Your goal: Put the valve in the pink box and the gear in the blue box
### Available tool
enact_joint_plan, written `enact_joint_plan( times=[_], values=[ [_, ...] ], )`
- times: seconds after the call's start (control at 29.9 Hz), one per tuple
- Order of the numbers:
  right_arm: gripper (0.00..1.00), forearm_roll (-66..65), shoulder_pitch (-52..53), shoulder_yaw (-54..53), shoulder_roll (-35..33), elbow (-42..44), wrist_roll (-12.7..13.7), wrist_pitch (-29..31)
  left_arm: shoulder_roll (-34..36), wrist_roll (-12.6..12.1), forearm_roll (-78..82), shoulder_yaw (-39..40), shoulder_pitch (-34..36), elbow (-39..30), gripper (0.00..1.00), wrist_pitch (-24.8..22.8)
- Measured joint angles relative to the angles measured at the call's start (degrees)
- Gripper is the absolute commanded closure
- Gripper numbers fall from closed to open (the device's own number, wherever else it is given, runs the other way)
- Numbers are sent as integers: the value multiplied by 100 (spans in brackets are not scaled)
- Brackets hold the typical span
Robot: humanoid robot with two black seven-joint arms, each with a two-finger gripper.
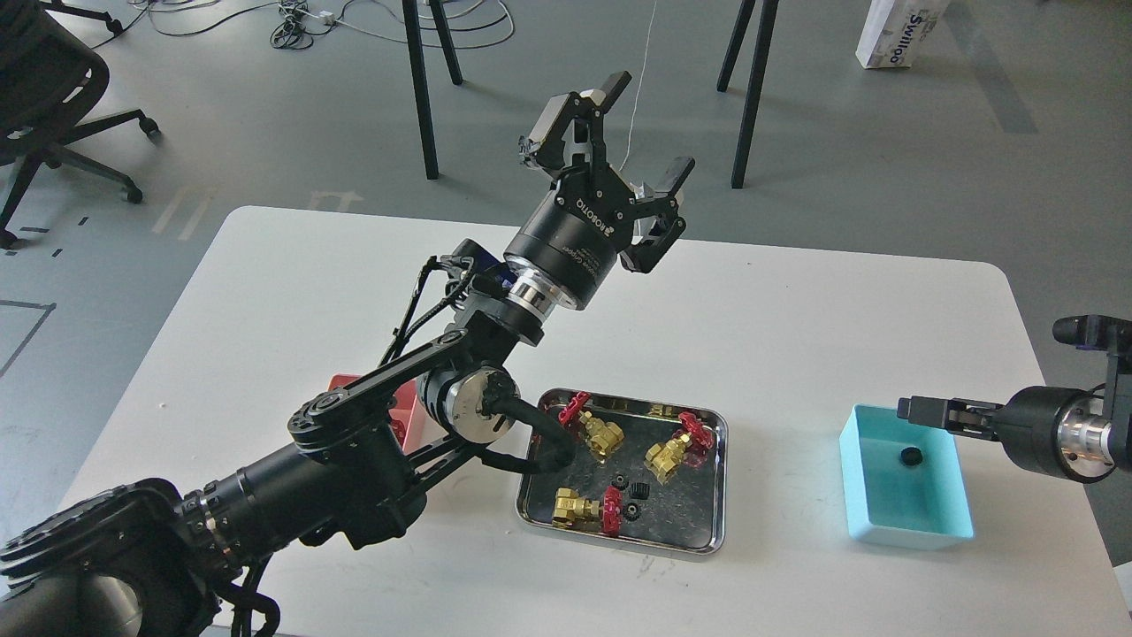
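The blue box (907, 520) stands at the right of the table with one black gear (911, 456) lying in it. My right gripper (909, 410) hovers just over the box's far right corner, pointing left; its fingers look slightly parted and hold nothing. My left gripper (650, 126) is raised high over the table's far middle, open and empty. Three brass valves with red handwheels (598, 431) (674, 452) (579, 507) and three more gears (630, 510) lie in the steel tray (715, 495). The pink box (405, 414) is mostly hidden behind my left arm.
My left arm (354, 442) crosses the table's front left and covers the tray's left edge. Beyond the white table (796, 301) are black stand legs, an office chair at far left, cables and a carton on the floor.
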State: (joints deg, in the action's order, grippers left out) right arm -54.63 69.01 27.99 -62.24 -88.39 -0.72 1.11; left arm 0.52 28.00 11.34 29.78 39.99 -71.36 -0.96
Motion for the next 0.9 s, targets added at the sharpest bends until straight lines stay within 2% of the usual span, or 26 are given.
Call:
enact_joint_plan(
  times=[0.13, 0.23, 0.33, 0.4, 0.47, 0.5, 0.57, 0.63, 0.73, 0.9],
  values=[
    [2, 868, -2, -761, 0, 21, -84, -103, 26, 0, 1, 0, -2, 0, 1, 25],
    [2, 1969, -21, -1681, 43, 126, -309, -325, 175, 0, 76, -20, 95, 24, 1, -63],
    [1, 3208, -34, -2580, 289, 504, -787, -374, 698, 0, 128, -36, 446, 202, 1, -426],
    [1, 4009, -37, -3041, 449, 772, -1236, -283, 1192, 0, 127, -92, 797, 393, 1, -1043],
    [1, 4820, -51, -3341, 585, 1080, -1654, 122, 1683, 0, 104, -286, 1143, 705, 1, -1888],
    [1, 5224, -69, -3420, 674, 1258, -1846, 511, 1912, 0, 95, -409, 1324, 887, 1, -2249],
    [1, 5911, -140, -3485, 856, 1607, -2238, 1451, 2308, 0, 83, -581, 1638, 1265, 1, -2570],
    [1, 6455, -278, -3507, 1039, 1921, -2555, 2243, 2558, 0, 31, -622, 1809, 1712, 1, -2669],
    [1, 6970, -506, -3545, 1311, 2252, -2705, 2624, 2641, 0, -323, -601, 1868, 2318, 1, -2697],
    [1, 7136, -732, -3802, 1583, 2371, -2726, 2688, 2382, 0, -762, -585, 1767, 2516, 1, -2705]
  ],
)
